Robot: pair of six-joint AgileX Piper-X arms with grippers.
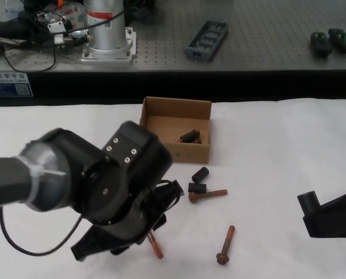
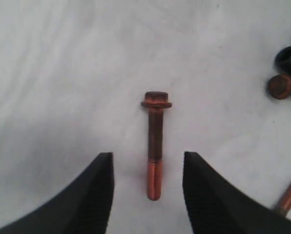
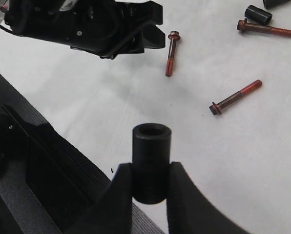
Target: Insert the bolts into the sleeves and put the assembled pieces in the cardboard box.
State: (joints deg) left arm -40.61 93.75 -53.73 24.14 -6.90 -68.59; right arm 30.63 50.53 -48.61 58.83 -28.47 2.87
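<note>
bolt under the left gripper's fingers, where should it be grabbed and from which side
Probably the plain shank just below the head, from straight above. The bolt lies flat on the cloth, lengthwise under the left gripper's open fingers, so they can close across it and leave the threaded end free.

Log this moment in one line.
left gripper: open above bolt | right gripper: shut on sleeve | cardboard box: piece inside
</note>
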